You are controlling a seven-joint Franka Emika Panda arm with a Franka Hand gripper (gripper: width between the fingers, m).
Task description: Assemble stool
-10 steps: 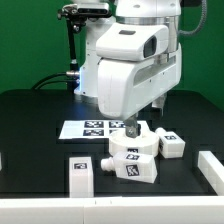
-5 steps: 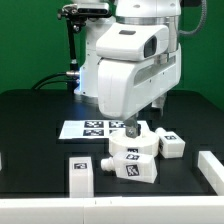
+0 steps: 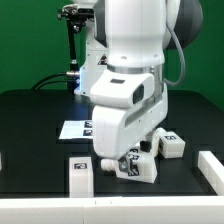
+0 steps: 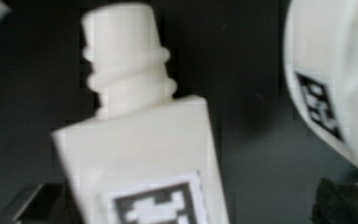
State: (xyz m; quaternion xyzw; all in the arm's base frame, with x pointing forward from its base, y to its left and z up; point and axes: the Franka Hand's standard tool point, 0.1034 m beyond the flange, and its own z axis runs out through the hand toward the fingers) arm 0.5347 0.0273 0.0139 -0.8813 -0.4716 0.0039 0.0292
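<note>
1. The arm bends low over the black table, and its body hides most of the middle of the scene in the exterior view.
2. The jaws are spread wide. In the wrist view their dark tips show at the two sides of the blocky end of a white leg, and a gap stays visible on at least one side, so they pinch nothing.
3. This leg lies on the table between the jaws. It has a ridged peg at one end and a black-and-white tag on its block.
4. Just beside it, across a narrow dark strip of table, is the curved edge of the round seat, which also carries a tag.
5. In the exterior view these two parts show only partly below the arm.
6. A second leg lies apart at the exterior view's left, near the front edge.
7. A third leg lies at the exterior view's right of the arm.
8. The marker board lies flat behind the arm, partly covered by it.
9. A white bar lies at the far right of the exterior view.
</note>
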